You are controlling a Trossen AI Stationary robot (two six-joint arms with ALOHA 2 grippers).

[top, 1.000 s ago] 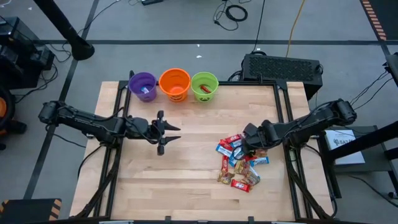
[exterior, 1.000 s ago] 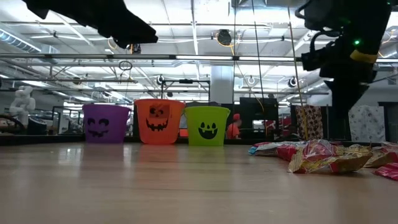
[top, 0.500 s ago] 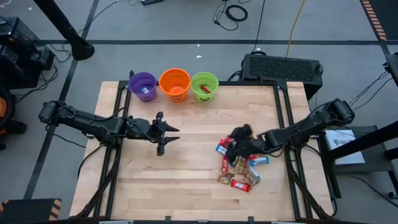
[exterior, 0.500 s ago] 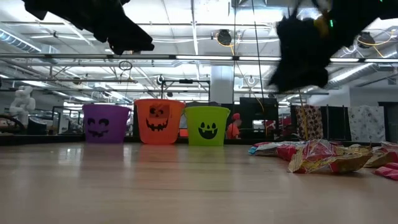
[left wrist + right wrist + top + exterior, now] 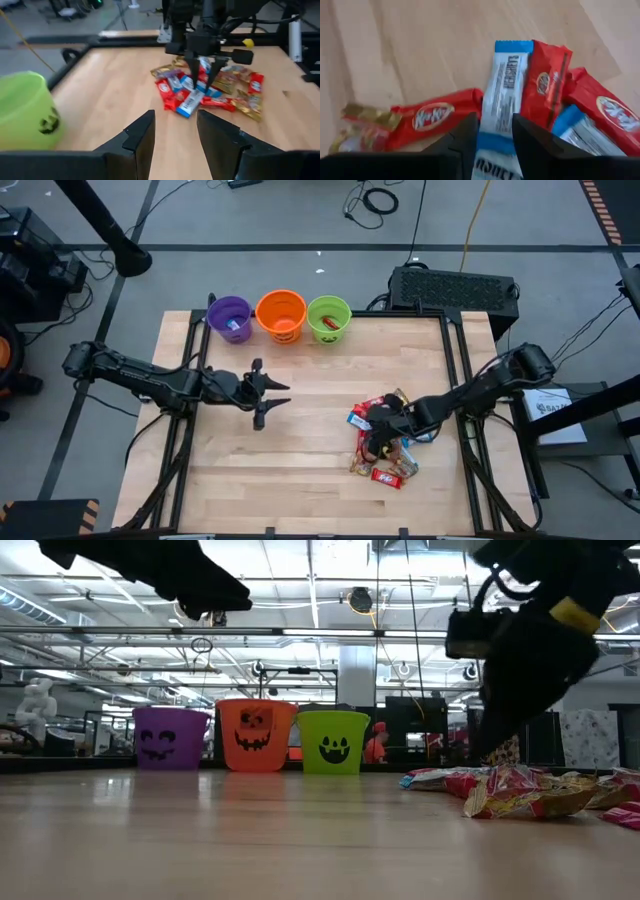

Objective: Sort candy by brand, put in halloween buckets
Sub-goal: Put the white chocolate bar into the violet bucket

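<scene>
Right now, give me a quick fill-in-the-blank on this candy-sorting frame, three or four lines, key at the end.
1. The orange bucket stands between the purple bucket and the ____ one.
2. The right gripper straddles a white and ____ wrapped bar.
3. The candy pile lies under the ____ arm.
4. The left gripper hovers over bare table, holding ____.

Missing words: green; blue; right; nothing
</scene>
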